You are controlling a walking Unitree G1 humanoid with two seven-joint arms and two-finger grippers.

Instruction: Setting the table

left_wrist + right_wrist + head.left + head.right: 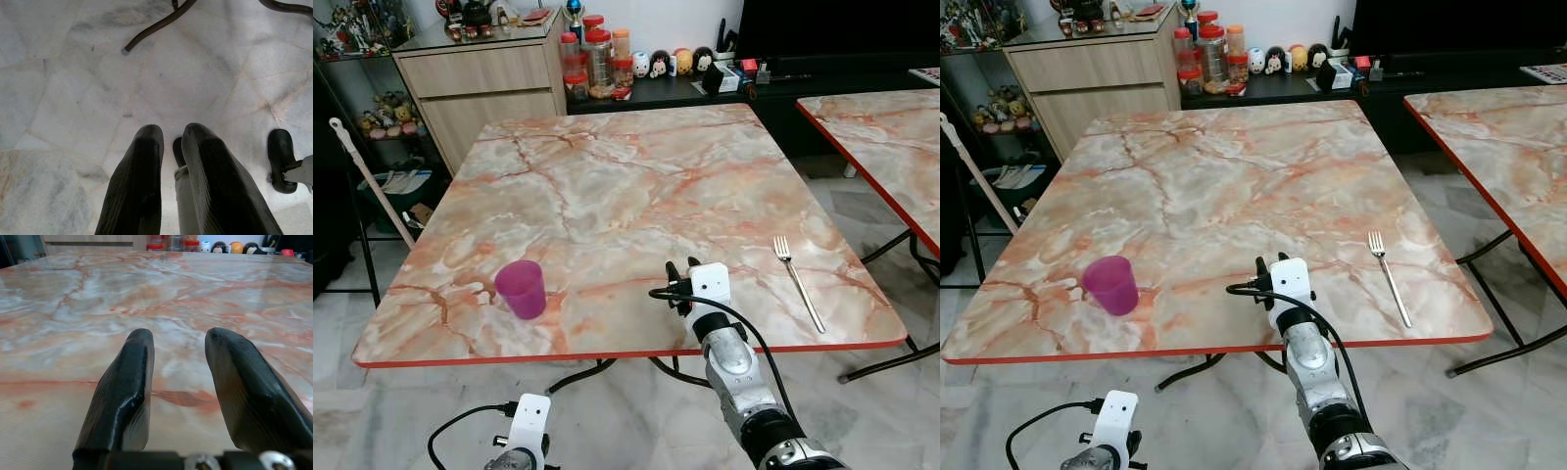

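Right gripper (176,382) empty, fingers apart, over the table (626,176) near edge. Fork (799,282) at its 3 o'clock, purple cup (521,288) at 9. Left gripper (171,156) idle, fingers nearly together. Risk: sweeping sideways could knock the fork off the edge.

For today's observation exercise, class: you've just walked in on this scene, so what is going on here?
A humanoid robot stands at a marble-patterned table that holds a purple cup near its left front and a fork near its right front. Its right hand is raised over the table's front edge, between cup and fork, fingers apart and holding nothing. Its left hand hangs below the table, over the floor, fingers nearly together and empty. Neither item is being touched.
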